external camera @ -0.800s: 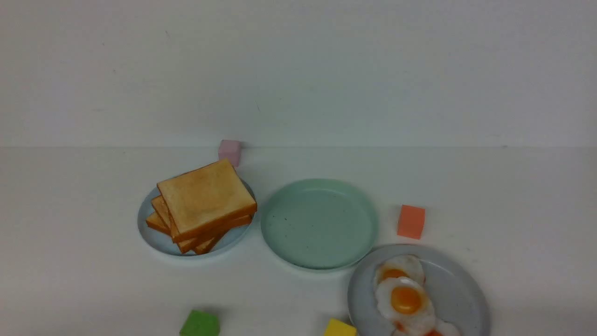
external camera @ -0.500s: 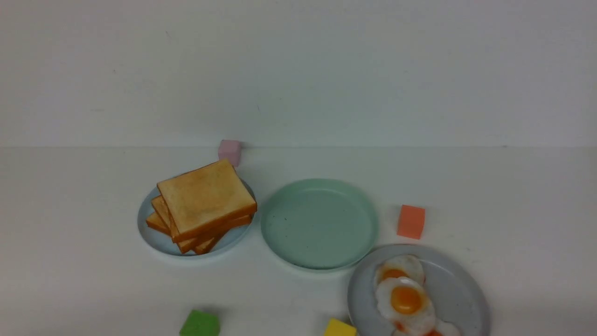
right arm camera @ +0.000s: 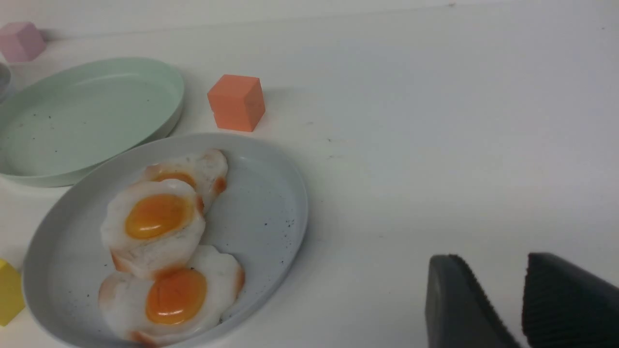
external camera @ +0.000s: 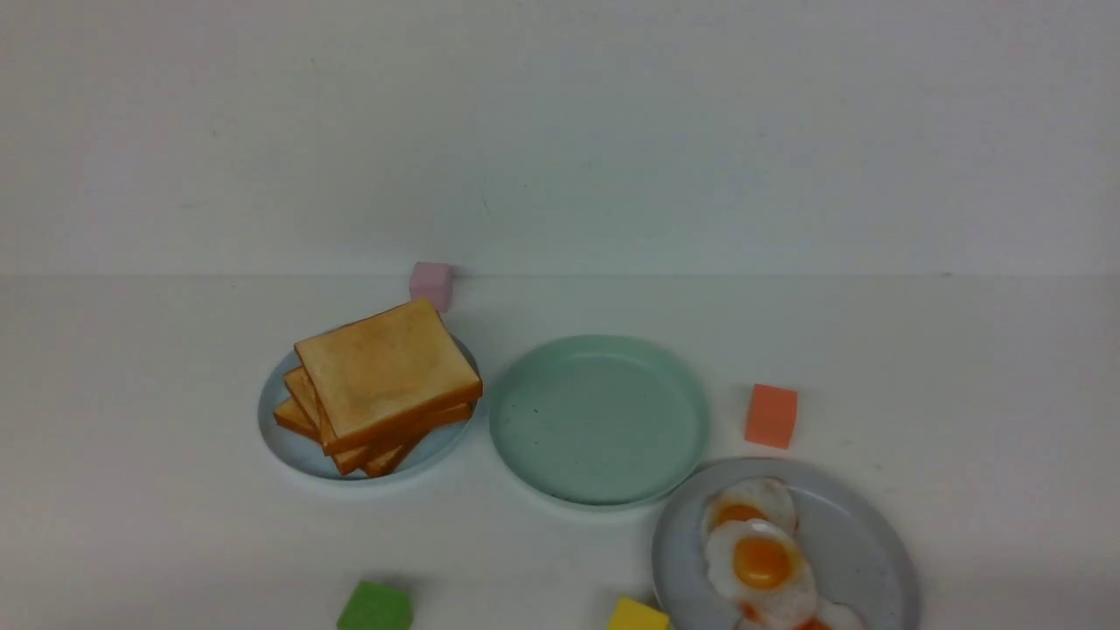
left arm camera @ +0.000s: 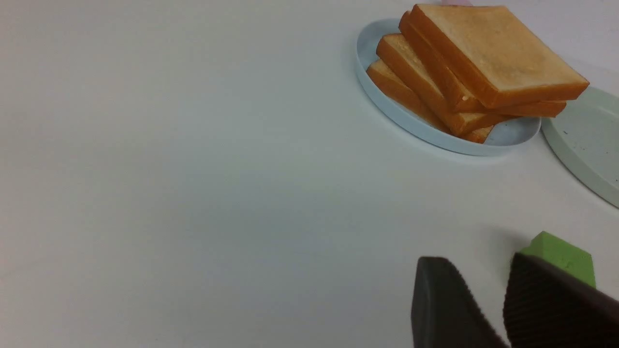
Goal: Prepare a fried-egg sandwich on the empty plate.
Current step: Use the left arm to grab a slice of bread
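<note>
The empty plate, mint-green with dark specks, sits mid-table with nothing on it; it also shows as the empty plate and the empty plate. No fried-egg sandwich shows in any view. A skewed pile of toast slices rests on a pale blue plate to its left. Three fried eggs lie on a grey plate at the front right. Neither arm appears in the front view. My left gripper is open and holds nothing, well short of the toast. My right gripper is open and holds nothing, beside the grey plate.
Small foam cubes lie about: pink at the back by the wall, orange right of the mint plate, green and yellow at the front edge. The green cube sits just behind one left finger.
</note>
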`<action>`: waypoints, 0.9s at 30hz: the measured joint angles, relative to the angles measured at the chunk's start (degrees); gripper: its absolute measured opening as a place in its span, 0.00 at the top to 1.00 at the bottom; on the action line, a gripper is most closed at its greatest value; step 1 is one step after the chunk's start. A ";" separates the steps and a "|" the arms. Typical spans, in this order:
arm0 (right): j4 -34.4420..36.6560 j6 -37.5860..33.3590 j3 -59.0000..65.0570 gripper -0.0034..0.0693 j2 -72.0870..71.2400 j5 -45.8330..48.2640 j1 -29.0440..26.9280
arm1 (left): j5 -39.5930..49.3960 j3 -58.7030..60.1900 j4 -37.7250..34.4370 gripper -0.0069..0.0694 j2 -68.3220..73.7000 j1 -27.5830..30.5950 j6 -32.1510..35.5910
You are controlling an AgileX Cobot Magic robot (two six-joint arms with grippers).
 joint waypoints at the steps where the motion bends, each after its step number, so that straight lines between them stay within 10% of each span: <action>1: 0.00 0.00 0.00 0.62 0.00 0.00 0.00 | 0.00 0.00 0.00 0.62 0.00 0.00 0.00; 27: 0.38 0.00 0.60 0.62 0.00 -8.35 0.00 | 0.00 0.00 0.06 0.60 0.00 0.00 0.00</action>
